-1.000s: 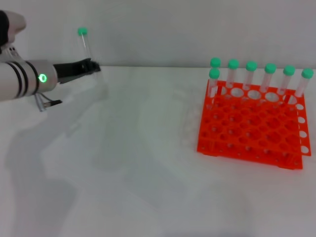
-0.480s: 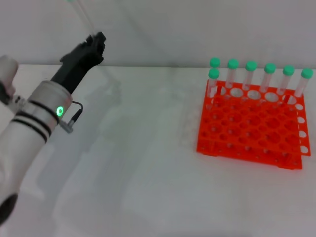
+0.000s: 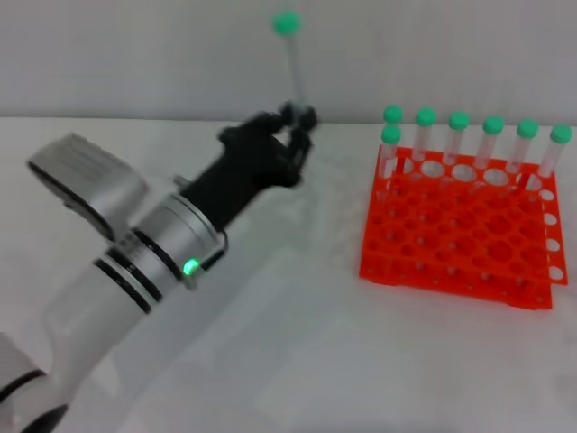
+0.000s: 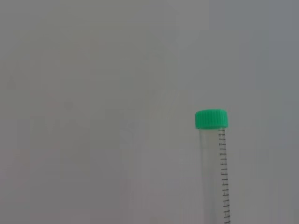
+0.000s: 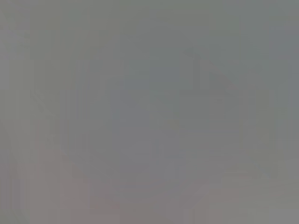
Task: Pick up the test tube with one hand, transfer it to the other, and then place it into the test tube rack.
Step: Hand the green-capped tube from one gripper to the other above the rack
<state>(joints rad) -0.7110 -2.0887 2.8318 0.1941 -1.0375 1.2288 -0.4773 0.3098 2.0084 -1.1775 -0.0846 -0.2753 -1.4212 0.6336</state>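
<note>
While its arm reaches in from the near left corner of the head view, the left gripper [image 3: 297, 122] is pinched on the lower part of the test tube [image 3: 294, 68] and holds it raised above the table [image 3: 297, 361], roughly midway across and left of the rack.

Item: test tube. Slim, clear, nearly upright with a slight lean. Green cap [image 3: 287, 23] on top, seen against the wall [image 3: 135, 54]. In the left wrist view the same tube [image 4: 212, 172] shows a printed scale of fine black marks down its side, under the green cap [image 4: 211, 119], against plain grey.

Item: left arm [image 3: 135, 262]. Black wrist section, then white-silver cylinder with black rings and a small green light [image 3: 190, 267].

Item: test tube rack [image 3: 460, 234]. Bright orange-red, two tiers, grid of round holes, standing on the right part of the table, well apart from the gripper. Seven green-capped tubes [image 3: 458, 135] stand upright along its far edge; the nearer holes are unfilled.

Item: surface and room. White table top with soft shadows; pale grey wall behind, meeting the table along a straight line.

Item: right gripper. Not in the head view; the right wrist view shows only an even grey field.
</note>
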